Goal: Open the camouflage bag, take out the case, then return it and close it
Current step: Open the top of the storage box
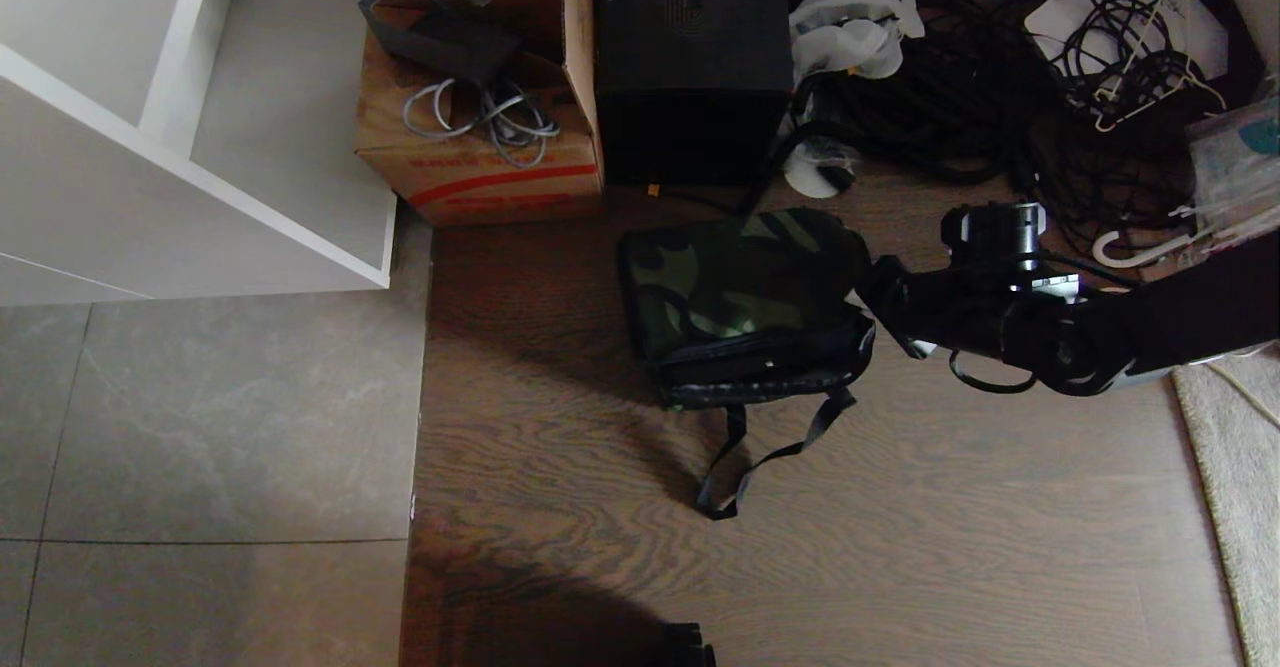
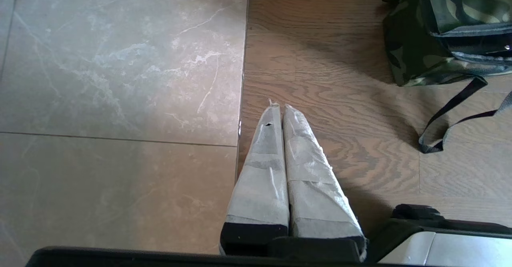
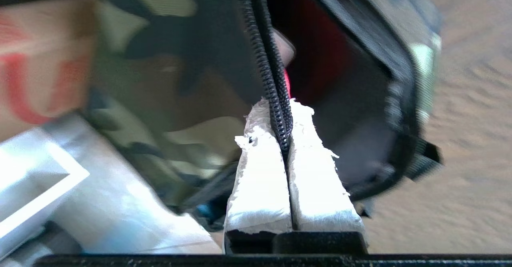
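While the head view only gives us the right gripper pressed against the right side of the boxy green-and-black camouflage bag on the dark wood-grain floor, the right wrist view fills in the grip: both taped white fingers are clenched on a black zipper edge of the bag, with dark lining and a bit of red visible through a gap beside it. We cannot see the case in any view.

Head view also shows the bag's black strap trailing toward the robot, a brown cardboard box with red stripes and a tall plain black box behind the bag, a tangle of black cables to the right, and a white shelf unit at left.

Left wrist view alone shows the left gripper: white taped fingers pressed together, empty, over the seam between grey stone tile and wood floor, well apart from the bag.
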Robot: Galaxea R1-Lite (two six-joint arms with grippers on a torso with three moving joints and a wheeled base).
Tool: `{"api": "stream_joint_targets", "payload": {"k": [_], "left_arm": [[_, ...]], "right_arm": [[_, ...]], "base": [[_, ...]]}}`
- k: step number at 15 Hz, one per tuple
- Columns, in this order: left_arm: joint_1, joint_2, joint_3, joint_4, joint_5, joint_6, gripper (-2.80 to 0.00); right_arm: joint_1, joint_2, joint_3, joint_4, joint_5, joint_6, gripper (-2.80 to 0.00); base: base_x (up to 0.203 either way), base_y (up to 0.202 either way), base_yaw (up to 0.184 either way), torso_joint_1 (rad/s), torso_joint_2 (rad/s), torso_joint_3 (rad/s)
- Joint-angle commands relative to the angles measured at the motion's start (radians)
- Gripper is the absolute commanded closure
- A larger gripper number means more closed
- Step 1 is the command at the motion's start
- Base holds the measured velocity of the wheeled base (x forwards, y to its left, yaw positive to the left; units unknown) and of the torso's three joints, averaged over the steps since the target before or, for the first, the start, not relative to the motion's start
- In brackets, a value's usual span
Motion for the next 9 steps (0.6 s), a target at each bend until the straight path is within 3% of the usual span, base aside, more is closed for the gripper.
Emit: {"api": "stream_joint_targets", "payload": {"k": [1,4,7,9], "left_arm": [[0.0,-0.001,0.009,0.0,0.001,-0.001,0.0],[0.0,0.0,0.009,0.0,0.001,-0.001,0.0],[0.0,-0.001,0.009,0.0,0.001,-0.001,0.0],[0.0,0.0,0.009,0.0,0.001,-0.001,0.0]], "right_arm": [[0.001,-0.016,-0.051,-0.004,-0.005,0.009,0.0],[0.005,-0.019,-0.106,-0.01,-0.005,0.02,0.0],[0.011,-0.018,-0.179,-0.004,-0.008,0.097,0.0],[0.015,-0.016,-0.203,0.0,-0.008,0.107,0.0]], "base": [[0.0,0.0,0.0,0.0,0.0,0.0],[0.0,0.0,0.0,0.0,0.0,0.0],[0.0,0.0,0.0,0.0,0.0,0.0],[0.0,0.0,0.0,0.0,0.0,0.0]]}}
